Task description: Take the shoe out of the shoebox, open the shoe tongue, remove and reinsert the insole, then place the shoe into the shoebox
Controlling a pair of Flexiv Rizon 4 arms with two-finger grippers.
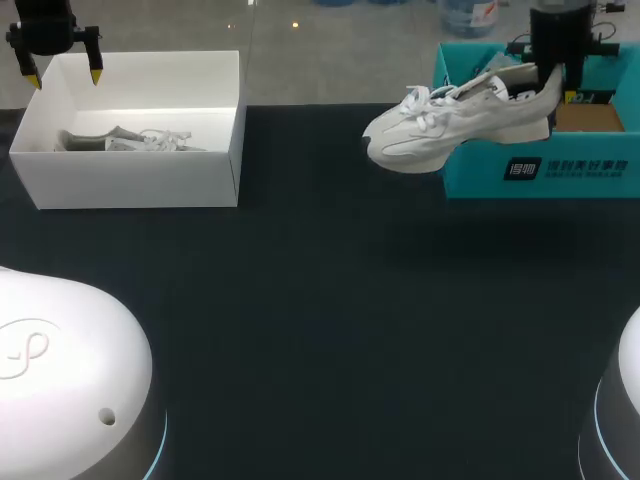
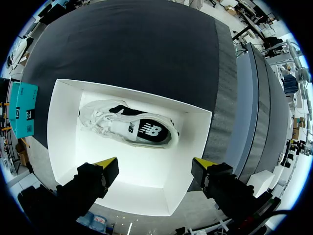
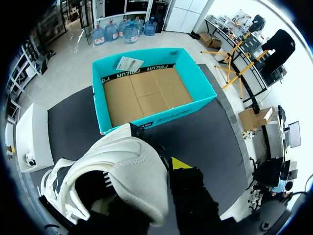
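One white lace-up sneaker (image 1: 450, 125) aloft across left wall of teal cardboard shoebox (image 1: 470, 182), toe over dark table (image 1: 320, 320), heel clenched in right tool (image 1: 557, 85), left tool (image 1: 64, 75) released above white cardboard box (image 1: 130, 185).

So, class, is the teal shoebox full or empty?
Empty: the teal shoebox shows only its bare cardboard floor; the shoe hangs outside it.
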